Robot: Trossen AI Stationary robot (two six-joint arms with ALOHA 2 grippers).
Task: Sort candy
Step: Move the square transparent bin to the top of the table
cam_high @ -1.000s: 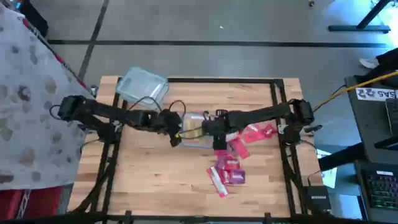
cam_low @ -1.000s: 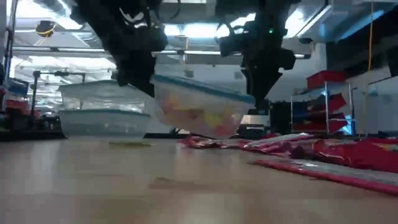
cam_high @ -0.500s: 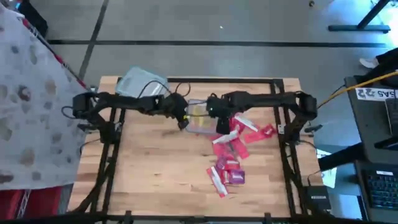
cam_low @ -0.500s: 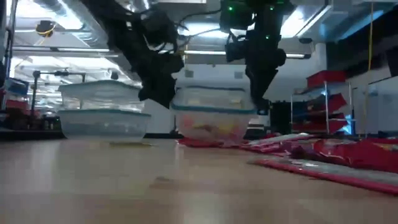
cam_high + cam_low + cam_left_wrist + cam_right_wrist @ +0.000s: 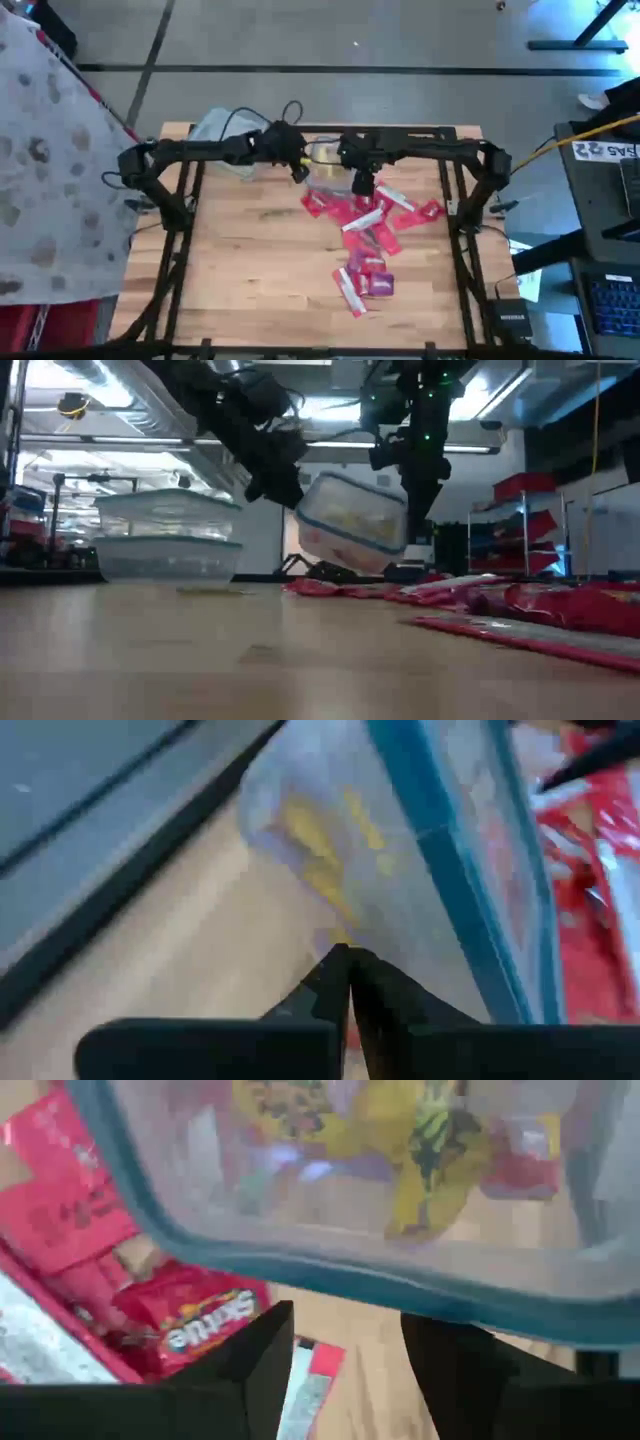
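A clear tub with a teal rim hangs tilted above the table between my two grippers. Yellow sweets and a few red ones show through its wall. My left gripper is shut at the tub's left end. My right gripper stands open at its right end. Flat red and pink candy packets lie spread on the wood below and toward the near edge, with magenta ones among them. A red packet shows under the tub. My left gripper presses its shut fingertips against the tub's clear side wall, slanting in from the table's left. My right gripper meets the tub's teal rim, which runs across its spread fingers; I cannot tell whether it pinches. The tub hangs lifted clear and tilted.
Clear empty tubs sit at the far left corner, seen stacked in the low view. Black frame rails run along the table's sides. A patterned cloth hangs left of the table. Bare wood lies near left.
Both grippers have carried the tub toward the far edge. Half a second ago it hung tilted, low over the table; now it is raised and tipped further. Red packets show on the wood where the tub was.
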